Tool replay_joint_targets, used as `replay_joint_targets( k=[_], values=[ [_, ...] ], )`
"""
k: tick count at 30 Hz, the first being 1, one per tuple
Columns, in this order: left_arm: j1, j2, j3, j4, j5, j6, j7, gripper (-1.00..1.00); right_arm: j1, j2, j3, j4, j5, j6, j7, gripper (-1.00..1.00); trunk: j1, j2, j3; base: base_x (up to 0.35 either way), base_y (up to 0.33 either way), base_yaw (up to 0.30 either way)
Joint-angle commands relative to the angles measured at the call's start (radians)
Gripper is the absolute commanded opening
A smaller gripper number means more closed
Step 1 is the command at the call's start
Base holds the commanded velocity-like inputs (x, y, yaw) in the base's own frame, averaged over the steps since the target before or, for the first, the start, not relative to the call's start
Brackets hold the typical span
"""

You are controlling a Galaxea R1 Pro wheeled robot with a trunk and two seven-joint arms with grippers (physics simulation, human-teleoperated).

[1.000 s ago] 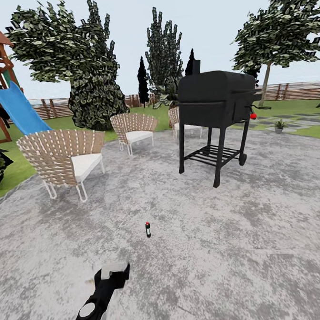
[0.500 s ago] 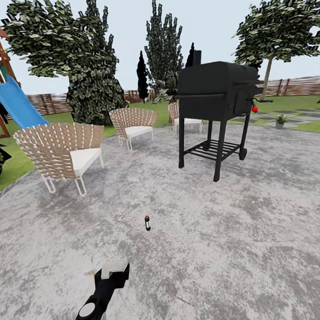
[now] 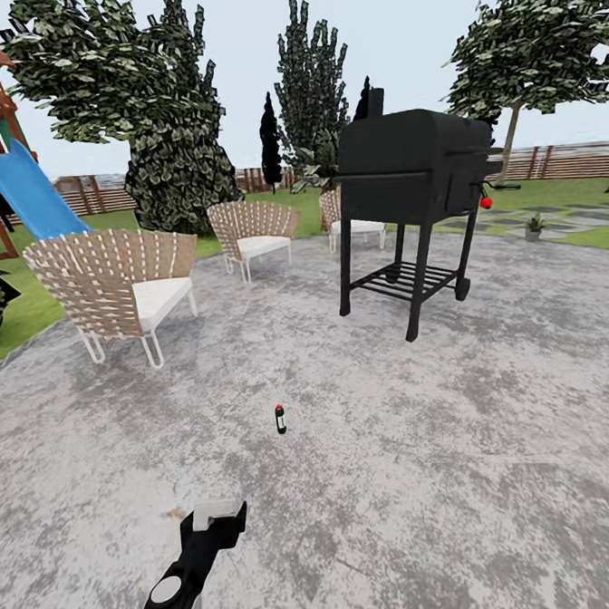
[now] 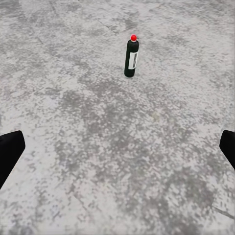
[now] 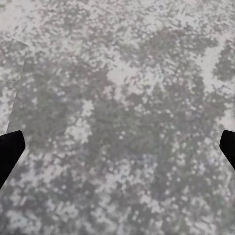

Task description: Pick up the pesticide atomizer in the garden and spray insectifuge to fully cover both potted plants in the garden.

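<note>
The pesticide atomizer [image 3: 280, 419], a slim dark bottle with a pale label and a red spot on top, stands upright on the mottled grey patio [image 3: 423, 441] of the garden. My left gripper [image 3: 217, 513] hangs low, short of the bottle and a little to its left. In the left wrist view the atomizer [image 4: 131, 58] stands well beyond the left gripper [image 4: 117, 152], whose black fingertips [image 4: 10, 152] are wide apart and hold nothing. One potted plant [image 3: 533, 228] sits far off on the right, by the grey slabs. The right gripper [image 5: 117, 149] is open over bare paving.
A black grill [image 3: 416, 206] on legs stands ahead to the right. Three wicker chairs [image 3: 122, 290] ring the patio's left and far side. Beyond them are a blue slide [image 3: 24, 192], dark trees [image 3: 169, 123], lawn and a wooden fence [image 3: 567, 161].
The whole view has shifted a little, so the atomizer, chairs and grill sit slightly higher in the picture. My left arm keeps the same pose, gripper still open.
</note>
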Motion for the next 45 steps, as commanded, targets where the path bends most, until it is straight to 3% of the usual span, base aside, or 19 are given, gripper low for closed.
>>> replay_joint_targets(
  k=[1,10,32,45],
  values=[
    [0.000,0.000,0.000,-0.002,0.000,0.005,-0.001,1.00,0.000,0.000,0.000,-0.002,-0.010,0.005,0.000,1.00,0.000,0.000,-0.001,0.000,0.000,0.000],
    [0.001,0.000,0.000,-0.002,0.000,0.005,0.000,1.00,0.000,0.001,-0.001,-0.030,-0.015,0.006,0.001,1.00,0.000,0.000,-0.001,0.058,0.157,-0.015],
    [0.001,-0.002,0.000,-0.002,0.002,0.007,0.000,1.00,0.000,0.001,0.000,-0.039,-0.020,0.022,0.002,1.00,0.000,0.000,-0.001,0.148,0.287,-0.261],
    [0.001,-0.002,0.000,-0.002,0.002,0.007,0.000,1.00,0.000,0.001,-0.001,-0.040,-0.020,0.022,0.003,1.00,0.000,0.000,-0.001,0.002,0.314,-0.099]
  ],
)
